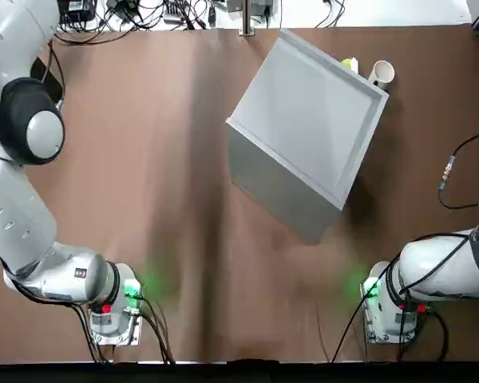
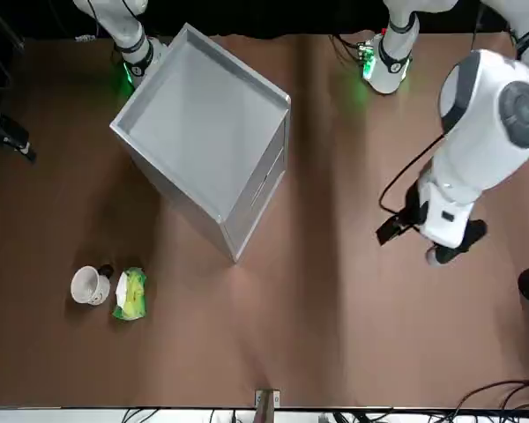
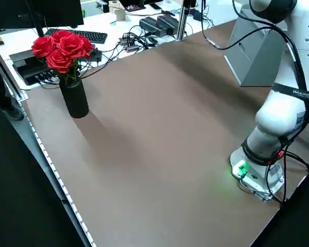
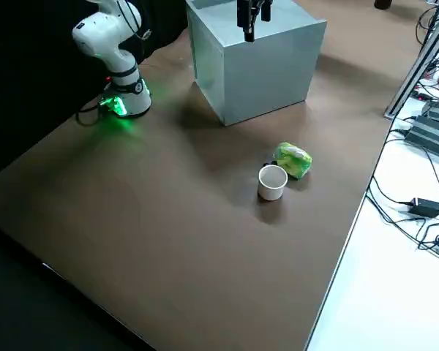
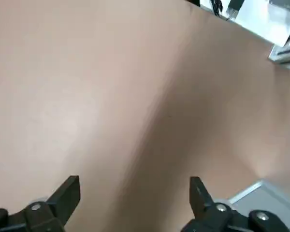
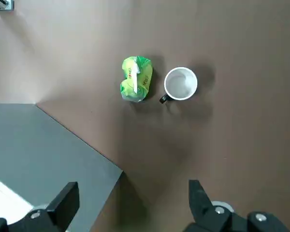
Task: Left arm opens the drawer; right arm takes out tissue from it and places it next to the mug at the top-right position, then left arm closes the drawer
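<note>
Overhead, in the top view, the grey cabinet (image 1: 311,116) is seen set at an angle on the table (image 1: 176,159). Beyond its far edge, a yellow-green bit of the tissue (image 1: 350,64) is shown beside the white mug (image 1: 382,73); the rest is hidden by the cabinet.

In the front view, the tissue (image 2: 130,294) is seen whole on the table: a small, crumpled soft packet, yellow-green with a white patch along one side. It is placed just beside the mug (image 2: 90,285), on the robot's left of it. The drawer (image 2: 263,192) is seen with its grey front flush with the cabinet. The left gripper (image 2: 432,236) is held above the table, well apart from the cabinet, on the robot's left.

In the left side view, red roses (image 3: 63,50) are held in a black vase (image 3: 74,98), and part of the cabinet is seen behind the left arm (image 3: 280,103).

In the right side view, the packet is shown plump and creased, green at its edges, close to the upright mug.

In the left wrist view, the left gripper's fingers (image 5: 65,198) are spread apart, with nothing held between them.

In the right wrist view, the right gripper (image 6: 134,195) is likewise parted and unloaded, above the cabinet's edge and the table. Lettering and a white strip are seen on the packet, and a narrow gap is left between it and the mug's black handle (image 6: 164,98).
</note>
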`<state>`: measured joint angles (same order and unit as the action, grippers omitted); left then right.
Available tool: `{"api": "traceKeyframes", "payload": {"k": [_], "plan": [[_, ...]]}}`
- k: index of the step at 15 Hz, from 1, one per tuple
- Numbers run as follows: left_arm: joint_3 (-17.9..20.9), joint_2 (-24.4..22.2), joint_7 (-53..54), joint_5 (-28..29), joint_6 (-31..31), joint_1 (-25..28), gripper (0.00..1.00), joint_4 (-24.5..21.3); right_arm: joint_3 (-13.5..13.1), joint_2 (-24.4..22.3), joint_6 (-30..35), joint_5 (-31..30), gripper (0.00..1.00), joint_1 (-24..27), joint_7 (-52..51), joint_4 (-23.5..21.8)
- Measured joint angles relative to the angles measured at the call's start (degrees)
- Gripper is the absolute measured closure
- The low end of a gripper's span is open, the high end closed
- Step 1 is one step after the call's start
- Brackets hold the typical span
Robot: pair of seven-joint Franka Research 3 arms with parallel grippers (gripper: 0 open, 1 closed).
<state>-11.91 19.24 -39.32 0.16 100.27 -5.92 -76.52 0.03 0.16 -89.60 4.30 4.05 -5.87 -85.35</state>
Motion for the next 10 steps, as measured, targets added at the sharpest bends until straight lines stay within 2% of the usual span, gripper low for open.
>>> {"api": "traceKeyframes", "payload": {"k": [2, 4, 10], "plan": [[0.0, -3.0, 11.3, 0.2, -5.2, 3.7, 0.00, 0.1, 0.0, 0.0, 0.1, 0.0, 0.00, 0.0, 0.0, -0.1], [0.0, -5.4, 18.3, 0.2, -7.7, 5.8, 0.00, 0.1, 0.0, 0.0, 0.1, 0.0, 0.00, 0.0, 0.0, -0.1], [0.1, -11.4, 32.8, 0.3, -13.1, 9.3, 0.00, -0.2, 0.0, 0.0, 0.1, 0.0, 0.00, 0.0, 0.0, -0.2]]}}
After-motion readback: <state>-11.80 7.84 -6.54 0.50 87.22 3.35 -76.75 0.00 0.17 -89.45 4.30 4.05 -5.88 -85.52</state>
